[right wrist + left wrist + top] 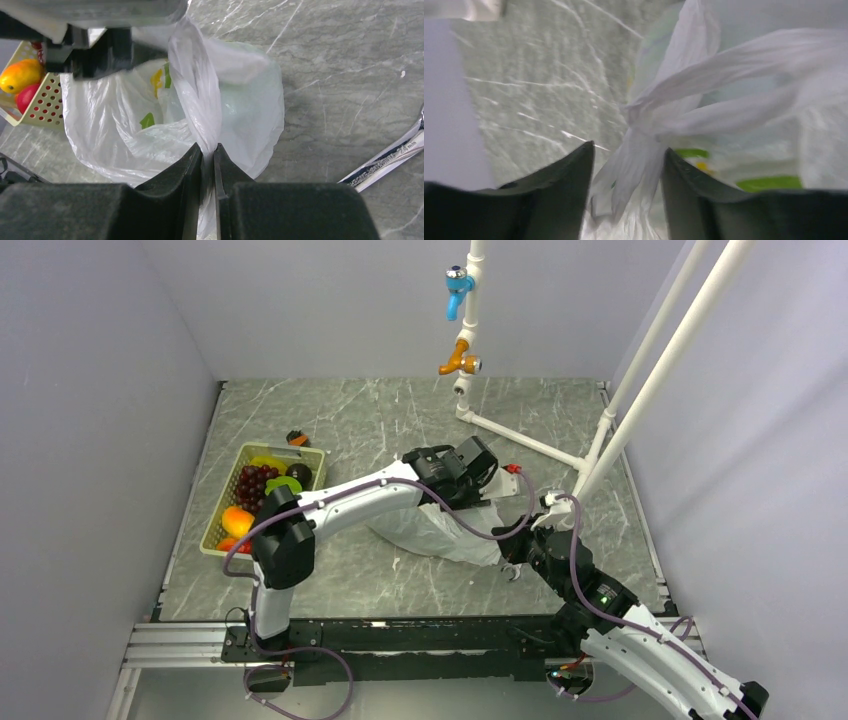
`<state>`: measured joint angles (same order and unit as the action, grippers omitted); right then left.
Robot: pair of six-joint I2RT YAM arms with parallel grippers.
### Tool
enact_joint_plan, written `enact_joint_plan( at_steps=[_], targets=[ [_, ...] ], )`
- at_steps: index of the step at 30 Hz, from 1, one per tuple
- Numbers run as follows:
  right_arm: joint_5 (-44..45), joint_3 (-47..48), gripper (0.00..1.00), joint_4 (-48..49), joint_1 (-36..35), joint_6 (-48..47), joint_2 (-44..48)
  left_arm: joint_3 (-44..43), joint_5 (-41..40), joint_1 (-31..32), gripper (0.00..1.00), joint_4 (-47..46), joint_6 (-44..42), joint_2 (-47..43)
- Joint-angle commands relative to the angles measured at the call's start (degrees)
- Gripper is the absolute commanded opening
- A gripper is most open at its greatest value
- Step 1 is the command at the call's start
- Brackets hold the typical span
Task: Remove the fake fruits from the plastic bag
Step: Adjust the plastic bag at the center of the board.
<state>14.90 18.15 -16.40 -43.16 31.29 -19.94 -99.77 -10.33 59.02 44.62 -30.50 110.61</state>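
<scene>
The plastic bag [440, 528] lies crumpled on the marble table, mid-table. My right gripper [208, 147] is shut on a fold of its thin white film [195, 100]; in the top view it [512, 558] sits at the bag's right edge. My left gripper [629, 150] is open, with a bunched strip of the bag [644, 125] hanging between its fingers; from above it [478, 465] is over the bag's far side. Fake fruits lie in the cream tray [222, 502]: purple grapes [255, 483], an orange-yellow one [238, 521], a green one [283, 483]. I see no fruit inside the bag, only lemon and leaf prints.
A white pipe frame [520, 440] with blue and orange taps stands at the back right. A metal wrench [385, 160] lies on the table right of the bag. A small orange-and-black object [297, 438] lies behind the tray. Grey walls close in on both sides.
</scene>
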Motion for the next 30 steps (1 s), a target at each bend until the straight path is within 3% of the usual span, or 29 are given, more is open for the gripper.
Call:
enact_joint_plan(
  at_steps=[1, 2, 3, 4, 8, 14, 17, 22, 27, 30],
  targets=[
    [0.27, 0.61, 0.15, 1.31, 0.05, 1.67, -0.5, 0.79, -11.79, -0.31, 0.41, -13.12, 3.92, -3.27],
    [0.54, 0.76, 0.12, 1.04, 0.07, 2.29, -0.55, 0.76, -14.69, -0.31, 0.26, -14.78, 5.18, -3.31],
    [1.11, 0.89, 0.08, 0.6, 0.02, 2.89, -0.53, 0.64, -18.77, -0.31, 0.05, -16.12, 6.84, -3.3],
    [2.05, 1.04, 0.05, -0.09, 0.04, 3.92, -0.12, 0.59, -24.08, -0.31, 0.0, -17.54, 8.88, -3.63],
    [2.58, -2.08, 0.0, 1.28, 0.07, 8.62, 3.56, 4.35, -23.32, -1.99, 0.0, -23.93, 20.34, -9.54],
    [-7.97, -9.59, 0.0, 15.25, 0.04, 6.19, 6.26, 15.55, -0.22, -11.47, 0.0, -34.1, 43.12, -22.62],
    [-13.62, -11.04, 0.19, 22.57, 0.07, 2.75, 4.87, 27.33, 11.94, -16.78, 0.0, -47.06, 51.82, -29.34],
    [-21.29, -9.63, 0.33, 25.89, 0.0, 1.37, -2.25, 42.83, 28.55, -22.94, 0.0, -68.88, 62.2, -37.03],
    [-34.3, -6.13, 0.44, 24.6, -0.88, 1.6, -13.22, 50.74, 35.25, -24.78, 0.0, -81.95, 66.32, -39.81],
    [-34.93, -3.44, 0.54, 19.72, -5.01, -0.65, -16.32, 53.51, 34.93, -25.3, 0.0, -85.64, 68.33, -40.37]
  ],
)
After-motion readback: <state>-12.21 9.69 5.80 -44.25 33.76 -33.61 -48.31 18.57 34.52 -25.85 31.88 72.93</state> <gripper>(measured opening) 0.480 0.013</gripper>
